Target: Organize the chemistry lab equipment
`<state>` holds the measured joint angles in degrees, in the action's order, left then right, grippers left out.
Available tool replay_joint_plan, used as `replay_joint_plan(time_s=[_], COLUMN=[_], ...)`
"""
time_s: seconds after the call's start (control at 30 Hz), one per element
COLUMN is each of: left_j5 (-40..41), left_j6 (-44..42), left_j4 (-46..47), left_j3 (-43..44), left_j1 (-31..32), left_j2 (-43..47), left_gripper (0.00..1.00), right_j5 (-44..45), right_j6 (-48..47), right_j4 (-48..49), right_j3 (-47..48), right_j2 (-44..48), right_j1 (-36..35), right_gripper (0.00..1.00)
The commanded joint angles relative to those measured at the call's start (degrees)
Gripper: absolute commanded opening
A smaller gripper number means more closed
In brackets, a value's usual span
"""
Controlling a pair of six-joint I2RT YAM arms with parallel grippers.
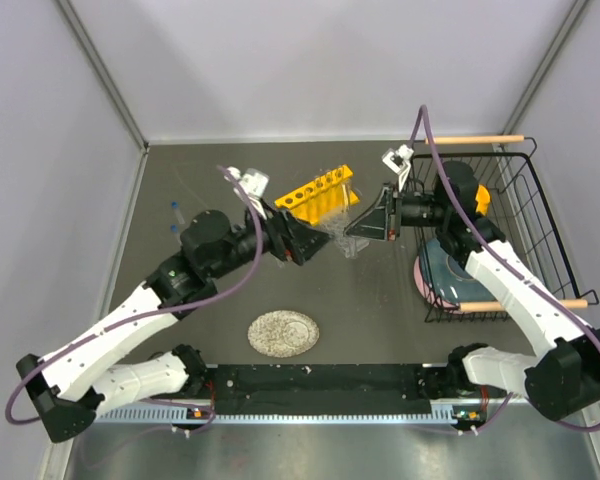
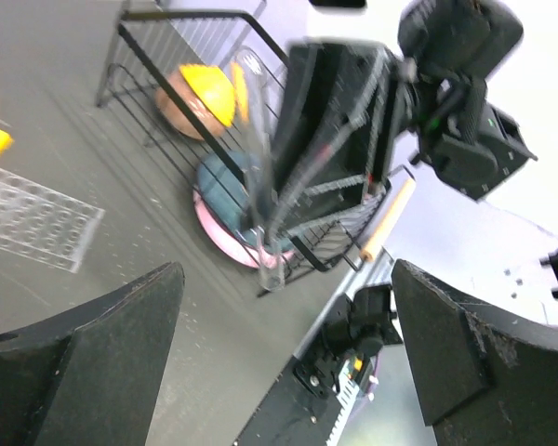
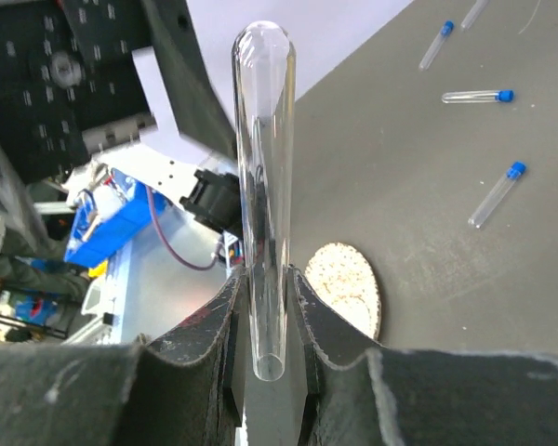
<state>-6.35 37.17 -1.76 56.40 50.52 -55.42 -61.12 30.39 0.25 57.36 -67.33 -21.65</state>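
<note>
My right gripper point(image 3: 265, 279) is shut on a thin clear glass tube point(image 3: 263, 167), gripping it near its open end with the rounded end pointing away. In the left wrist view the same tube point(image 2: 254, 158) hangs upright from the right gripper point(image 2: 335, 158), above the table. My left gripper point(image 2: 285, 269) is wide open with nothing between its fingers point(image 2: 84, 362), a short way from the tube. Both grippers point(image 1: 310, 245) point(image 1: 352, 228) meet beside the yellow six-hole rack point(image 1: 318, 195). The clear gridded rack point(image 2: 33, 223) lies flat by it. Three blue-capped vials point(image 3: 496, 193) point(image 3: 479, 96) point(image 3: 437, 44) lie on the table.
A black wire basket point(image 1: 510, 180) with bowls stands at the right. A round speckled grey plate point(image 1: 283, 334) lies near the front centre. Two blue-capped vials point(image 1: 175, 212) lie at the left of the table.
</note>
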Motion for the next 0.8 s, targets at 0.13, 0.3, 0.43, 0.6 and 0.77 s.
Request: replay_joint_plan(time_s=[0.13, 0.3, 0.43, 0.6, 0.77], left_j5=[-23.7, -30.0, -34.7, -35.5, -32.6], left_j6=[6.6, 8.4, 12.1, 12.1, 7.5], left_j4=[-4.7, -3.1, 1.3, 2.0, -6.8], left_j3=[5.3, 9.8, 10.0, 12.0, 16.9], left_j1=[-18.1, -18.5, -18.4, -16.8, -14.7], left_j2=[-2.1, -7.8, -11.4, -15.6, -18.9], left_gripper=[0.99, 0.99, 0.99, 0.93, 0.82], right_j5=[0.7, 0.1, -0.2, -0.6, -0.6], right_j6=[-16.9, -23.2, -25.9, -29.2, -31.7], right_j4=[-8.6, -12.5, -14.0, -15.7, -17.0], right_j3=[-1.5, -2.3, -2.9, -2.7, -2.7], right_j2=[3.1, 4.0, 4.1, 4.0, 3.8], right_j1=[-1.4, -2.4, -3.2, -4.1, -4.5], right_gripper=[0.13, 0.13, 0.14, 0.14, 0.15])
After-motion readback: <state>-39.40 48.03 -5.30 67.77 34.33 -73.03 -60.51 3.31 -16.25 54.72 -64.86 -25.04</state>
